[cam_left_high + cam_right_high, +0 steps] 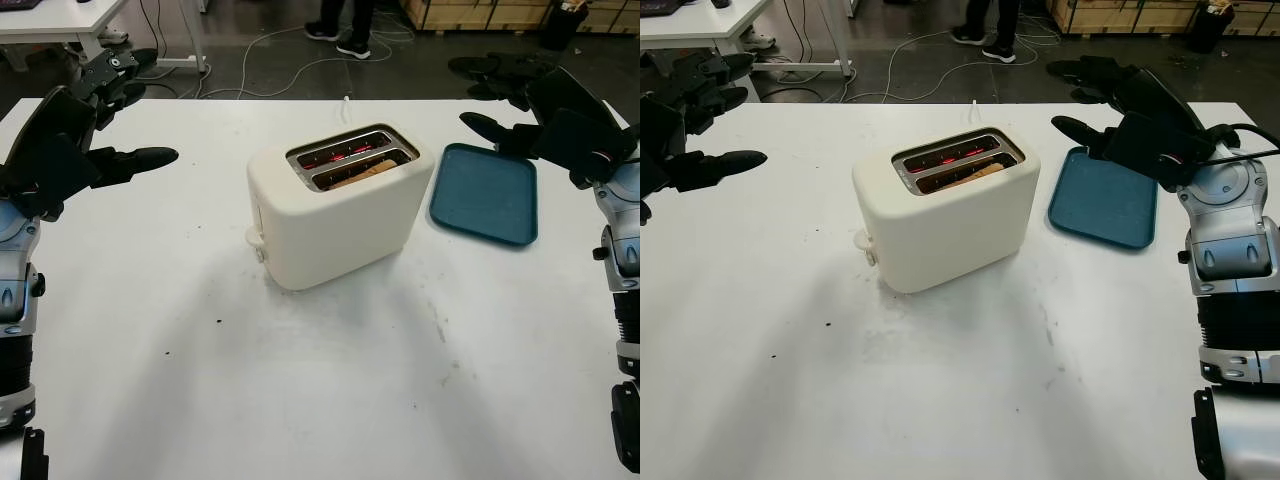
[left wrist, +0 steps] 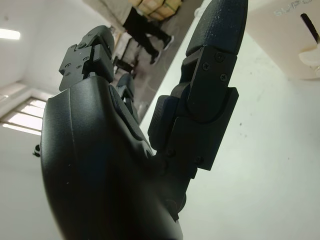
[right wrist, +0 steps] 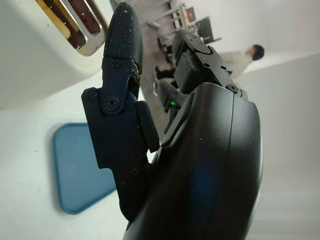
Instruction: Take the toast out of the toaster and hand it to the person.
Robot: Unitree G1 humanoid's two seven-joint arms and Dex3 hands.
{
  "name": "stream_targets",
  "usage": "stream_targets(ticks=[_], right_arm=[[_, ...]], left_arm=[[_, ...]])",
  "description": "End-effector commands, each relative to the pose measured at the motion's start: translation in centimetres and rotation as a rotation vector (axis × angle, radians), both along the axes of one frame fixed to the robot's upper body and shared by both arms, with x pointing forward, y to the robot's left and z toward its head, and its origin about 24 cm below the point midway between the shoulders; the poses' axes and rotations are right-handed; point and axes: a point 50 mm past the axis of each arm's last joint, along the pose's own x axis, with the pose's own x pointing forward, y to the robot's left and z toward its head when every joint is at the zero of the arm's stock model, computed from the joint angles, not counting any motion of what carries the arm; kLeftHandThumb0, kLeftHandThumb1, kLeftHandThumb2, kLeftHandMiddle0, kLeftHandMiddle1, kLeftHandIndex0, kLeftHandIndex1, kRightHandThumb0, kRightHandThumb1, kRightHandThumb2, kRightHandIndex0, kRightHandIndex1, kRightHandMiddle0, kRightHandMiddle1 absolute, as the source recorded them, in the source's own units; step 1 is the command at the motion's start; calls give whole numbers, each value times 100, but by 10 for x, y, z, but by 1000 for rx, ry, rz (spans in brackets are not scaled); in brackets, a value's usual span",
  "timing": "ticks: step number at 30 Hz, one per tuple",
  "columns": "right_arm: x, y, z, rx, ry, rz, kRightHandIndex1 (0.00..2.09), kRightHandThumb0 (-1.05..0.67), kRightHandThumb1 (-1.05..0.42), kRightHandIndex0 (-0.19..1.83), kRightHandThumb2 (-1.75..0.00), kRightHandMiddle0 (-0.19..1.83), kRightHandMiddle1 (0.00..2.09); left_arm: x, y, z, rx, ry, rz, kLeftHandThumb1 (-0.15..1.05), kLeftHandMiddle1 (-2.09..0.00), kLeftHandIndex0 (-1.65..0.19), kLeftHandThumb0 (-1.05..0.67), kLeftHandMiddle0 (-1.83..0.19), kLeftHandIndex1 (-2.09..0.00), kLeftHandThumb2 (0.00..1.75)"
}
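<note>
White table point(image 1: 330, 400): central toaster point(image 1: 335, 215), toast point(image 1: 368, 172) inside, wide bare margins.

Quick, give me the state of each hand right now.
Left hand: open, holding nothing, raised left of the toaster.
Right hand: open, holding nothing, raised over the blue tray.

Left black three-finger hand point(image 1: 75, 135): matte plastic shell, blunt rounded fingertips, segmented fingers fixed with small cross-head screws. Right black three-finger hand point(image 1: 1130, 115): same build, shell speckled with pale dust, a small green light by the knuckles. Silver-grey metal forearms point(image 1: 1230, 270) with round joint caps and black ribbed sections; a black cable point(image 1: 1250, 130) loops at the right wrist. Person point(image 1: 345, 20) at 12 o'clock: dark trousers, apparently dark shoes with light soles.
</note>
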Motion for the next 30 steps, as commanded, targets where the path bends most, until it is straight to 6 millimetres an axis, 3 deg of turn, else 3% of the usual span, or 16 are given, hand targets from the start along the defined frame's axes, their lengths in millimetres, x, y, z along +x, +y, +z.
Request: stream_targets(ticks=[1, 30], right_arm=[[0, -1, 1, 13, -11, 4, 69, -73, -92, 10, -45, 40, 2], [0, 3, 4, 10, -11, -8, 72, -73, -92, 9, -44, 42, 3]], left_arm=[[0, -1, 2, 14, -6, -4, 91, -35, 0, -89, 0, -34, 0], [0, 1, 2, 16, 0, 3, 91, -36, 0, -91, 0, -36, 1]])
